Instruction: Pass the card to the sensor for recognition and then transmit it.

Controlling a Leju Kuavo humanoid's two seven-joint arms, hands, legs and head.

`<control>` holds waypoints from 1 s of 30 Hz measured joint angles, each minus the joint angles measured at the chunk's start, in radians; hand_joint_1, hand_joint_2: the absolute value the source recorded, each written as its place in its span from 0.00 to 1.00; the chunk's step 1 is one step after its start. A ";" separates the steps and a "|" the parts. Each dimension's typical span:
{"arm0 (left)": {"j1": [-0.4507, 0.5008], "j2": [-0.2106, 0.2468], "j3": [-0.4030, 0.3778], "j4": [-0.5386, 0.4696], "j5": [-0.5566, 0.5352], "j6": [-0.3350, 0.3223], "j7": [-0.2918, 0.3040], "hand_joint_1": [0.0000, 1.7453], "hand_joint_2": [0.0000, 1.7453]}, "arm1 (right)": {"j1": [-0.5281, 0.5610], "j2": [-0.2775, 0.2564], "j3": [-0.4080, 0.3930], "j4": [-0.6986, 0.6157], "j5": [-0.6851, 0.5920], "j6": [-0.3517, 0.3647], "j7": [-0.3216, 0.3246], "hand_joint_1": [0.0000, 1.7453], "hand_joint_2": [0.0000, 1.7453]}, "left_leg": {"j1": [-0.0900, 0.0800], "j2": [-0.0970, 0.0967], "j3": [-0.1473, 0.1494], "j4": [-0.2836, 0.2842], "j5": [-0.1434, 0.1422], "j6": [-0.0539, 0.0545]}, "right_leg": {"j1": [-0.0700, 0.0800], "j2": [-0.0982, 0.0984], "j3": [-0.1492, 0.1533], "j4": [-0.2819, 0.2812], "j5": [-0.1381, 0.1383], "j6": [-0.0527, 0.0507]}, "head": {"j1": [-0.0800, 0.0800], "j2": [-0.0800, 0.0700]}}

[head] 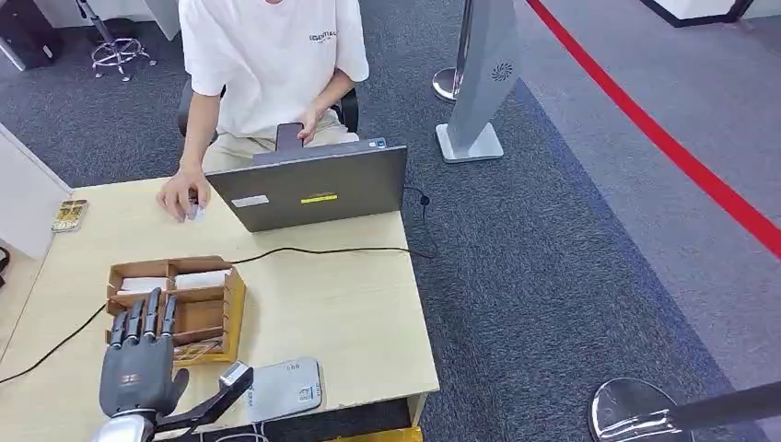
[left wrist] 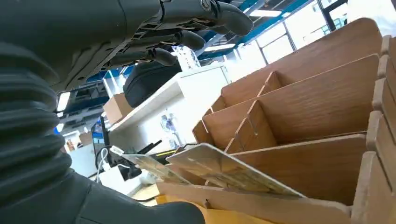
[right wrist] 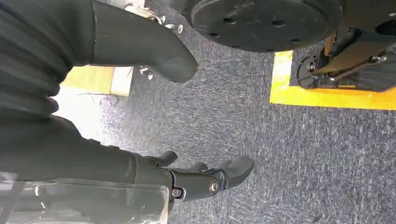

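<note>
Left hand (head: 138, 364) at the lower left of the head view, fingers (head: 145, 318) straight and spread with nothing in them, reaching over the near edge of the wooden organizer (head: 177, 308).

Its palm faces down above the table (head: 350, 322), with the grey sensor (head: 285, 389) just right of the wrist. From the left wrist view, the fingers (left wrist: 187, 39) hang apart above the organizer's dividers (left wrist: 299, 116), and a card (left wrist: 224, 170) leans tilted in the nearest compartment with another behind it, which the head view shows only as a patterned patch. From the right wrist view, the right hand (right wrist: 187, 179) hangs over grey carpet (right wrist: 280, 154), fingers loosely extended and holding nothing. Behind the laptop (head: 308, 189) in the upper middle of the head view, a person (head: 267, 64) sits.
</note>
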 joint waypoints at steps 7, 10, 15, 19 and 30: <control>-0.005 -0.005 0.000 0.005 0.000 -0.003 -0.002 0.00 1.00 | 0.000 0.000 0.000 0.000 0.007 0.001 -0.003 0.00 1.00 | 0.000 0.000 0.000 0.000 0.000 0.000 | 0.000 0.000 0.000 0.000 0.000 0.000 | 0.000 0.000; -0.005 -0.008 0.000 0.007 0.000 -0.007 -0.003 0.00 1.00 | 0.000 0.000 0.000 0.000 0.012 0.001 -0.006 0.00 1.00 | 0.000 0.000 0.000 0.000 0.000 0.000 | 0.000 0.000 0.000 0.000 0.000 0.000 | 0.000 0.000; -0.005 -0.009 0.000 0.008 0.000 -0.008 -0.003 0.00 1.00 | 0.000 0.000 0.000 0.000 0.012 0.001 -0.006 0.00 1.00 | 0.000 0.000 0.000 0.000 0.000 0.000 | 0.000 0.000 0.000 0.000 0.000 0.000 | 0.000 0.000; -0.005 -0.009 0.000 0.008 0.000 -0.008 -0.003 0.00 1.00 | 0.000 0.000 0.000 0.000 0.013 0.001 -0.006 0.00 1.00 | 0.000 0.000 0.000 0.000 0.000 0.000 | 0.000 0.000 0.000 0.000 0.000 0.000 | 0.000 0.000; -0.004 -0.024 0.016 0.010 0.000 -0.032 -0.036 1.00 1.00 | 0.000 0.000 -0.001 0.000 0.018 0.003 -0.011 0.00 1.00 | 0.000 0.000 0.000 0.000 0.000 0.000 | 0.000 0.000 0.000 0.000 0.000 0.000 | 0.000 0.000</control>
